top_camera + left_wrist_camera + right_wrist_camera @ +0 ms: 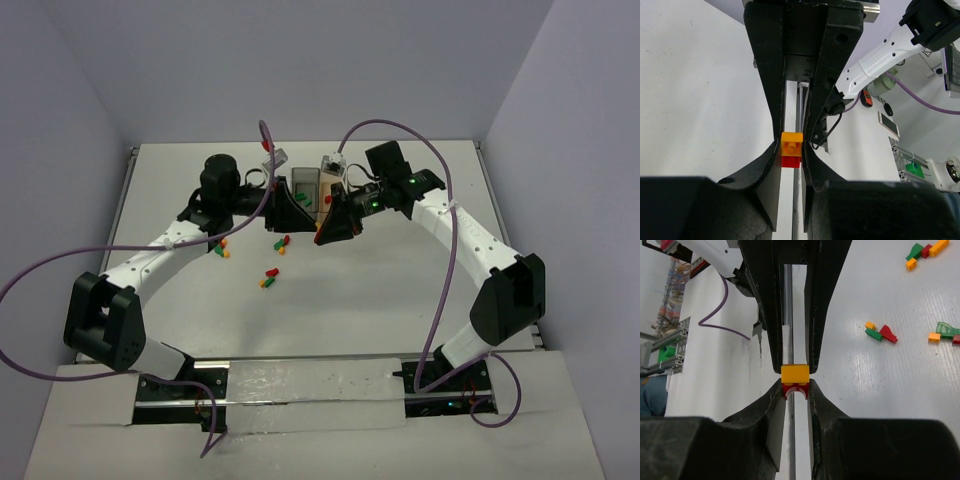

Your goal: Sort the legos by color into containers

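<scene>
Two matching arms, white shells over black joints

We see the left arm (160,255) and the right arm (470,235) built alike, with smooth white shells on the long links and blocky black housings at the joints. A thin purple left cable (60,265) loops off one, and a purple right cable (440,300) trails along the other (a small green light (411,182) glows near that wrist). The left gripper (791,150) and the right gripper (794,382) share matte black fingers, long and flat, flaring into curved pads. We can see a round screw hole (841,37) in one left finger.
</scene>
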Robot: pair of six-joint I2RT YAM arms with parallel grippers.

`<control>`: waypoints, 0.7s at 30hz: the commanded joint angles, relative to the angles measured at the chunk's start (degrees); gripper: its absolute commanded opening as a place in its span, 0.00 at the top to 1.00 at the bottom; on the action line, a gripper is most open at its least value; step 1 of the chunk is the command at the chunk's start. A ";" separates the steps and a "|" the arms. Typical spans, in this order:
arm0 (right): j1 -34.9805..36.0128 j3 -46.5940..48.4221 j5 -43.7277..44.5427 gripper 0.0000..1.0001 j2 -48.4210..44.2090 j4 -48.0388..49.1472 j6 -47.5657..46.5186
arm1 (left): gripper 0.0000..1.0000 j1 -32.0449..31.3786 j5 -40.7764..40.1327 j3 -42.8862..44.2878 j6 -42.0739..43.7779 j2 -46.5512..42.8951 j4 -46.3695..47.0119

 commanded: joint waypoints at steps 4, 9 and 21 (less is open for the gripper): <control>-0.69 1.13 -2.37 1.00 -0.47 2.10 -0.51 | 1.00 5.11 -0.43 -1.51 -5.72 -0.89 7.96; -1.43 0.38 -2.13 1.00 -0.48 1.93 -0.82 | 1.00 10.89 -1.44 -1.44 -8.27 0.74 11.57; -2.26 -0.54 18.00 1.00 -1.43 11.42 6.98 | 1.00 13.61 -37.57 10.62 16.30 11.52 -13.94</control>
